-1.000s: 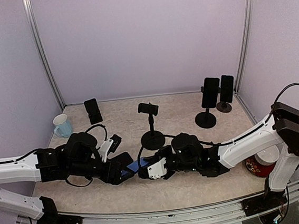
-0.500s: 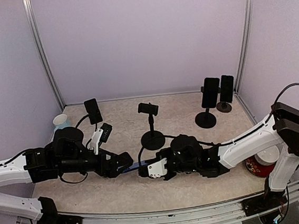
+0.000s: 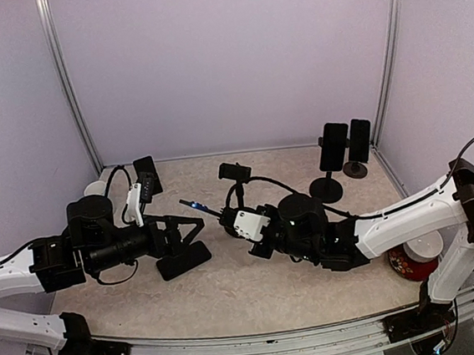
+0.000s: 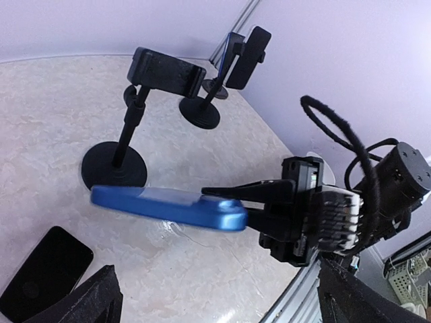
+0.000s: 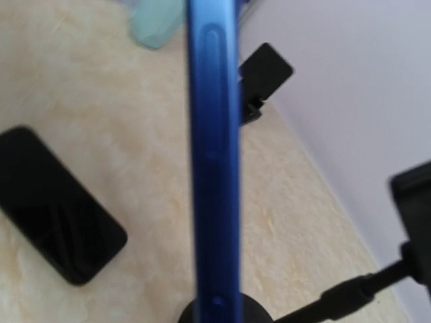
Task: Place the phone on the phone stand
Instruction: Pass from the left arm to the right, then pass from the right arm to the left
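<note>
My right gripper (image 3: 222, 215) is shut on one end of a blue phone (image 3: 199, 206) and holds it above the table, just left of the empty phone stand (image 3: 236, 173). In the left wrist view the blue phone (image 4: 168, 205) hangs level in front of the phone stand (image 4: 165, 70). In the right wrist view the blue phone (image 5: 214, 155) is edge-on and hides the fingers. To the left of the phone, my left gripper (image 3: 194, 234) is open and holds nothing.
A black phone (image 3: 184, 261) lies flat on the table under my left gripper. Two stands with phones (image 3: 332, 147) (image 3: 358, 139) are at the back right and a small one (image 3: 146, 176) at the back left. A mug (image 3: 95, 189) sits behind the left arm. A red and white container (image 3: 411, 263) is at the right.
My left gripper let go of the blue phone, opened wide and drew back left. My right gripper carried the phone up and back toward the stand. The black phone came into view.
</note>
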{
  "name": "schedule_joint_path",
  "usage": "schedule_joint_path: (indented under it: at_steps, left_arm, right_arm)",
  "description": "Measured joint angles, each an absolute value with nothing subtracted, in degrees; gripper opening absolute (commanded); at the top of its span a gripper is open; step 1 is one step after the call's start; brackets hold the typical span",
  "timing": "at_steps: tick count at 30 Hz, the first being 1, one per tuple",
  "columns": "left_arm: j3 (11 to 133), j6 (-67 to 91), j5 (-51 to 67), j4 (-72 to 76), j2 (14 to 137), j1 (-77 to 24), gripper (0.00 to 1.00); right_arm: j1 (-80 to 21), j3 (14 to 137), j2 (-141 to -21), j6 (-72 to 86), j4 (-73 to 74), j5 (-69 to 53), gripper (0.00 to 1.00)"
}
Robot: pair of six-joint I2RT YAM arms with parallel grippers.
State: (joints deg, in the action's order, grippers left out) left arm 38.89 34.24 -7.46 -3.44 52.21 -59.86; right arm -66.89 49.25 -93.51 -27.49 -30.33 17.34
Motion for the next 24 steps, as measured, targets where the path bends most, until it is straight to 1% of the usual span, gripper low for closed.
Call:
schedule_joint_path:
  at_steps: [6,12,17,24]
  left_arm:
    - [38.89,34.74,-13.23,-1.04,54.96,-60.01,0.99]
    - [38.94,34.35,-16.86,1.3,56.8,-60.05,0.99]
    - [39.55,33.19,-16.32,3.44,58.28,-60.05,0.99]
    - [39.72,32.4,-12.67,7.51,59.37,-60.03,0.97]
  right_arm:
    - [-67.05,49.23,-92.07,-22.87,-31.48,17.82,0.0]
    - [-67.88,48.97,-92.03,-21.69,-31.66,17.65,0.0]
    - [-68.18,48.56,-92.03,-21.1,-31.94,17.74,0.0]
    - [-68.31,48.01,-91.9,-20.88,-32.53,17.63,0.0]
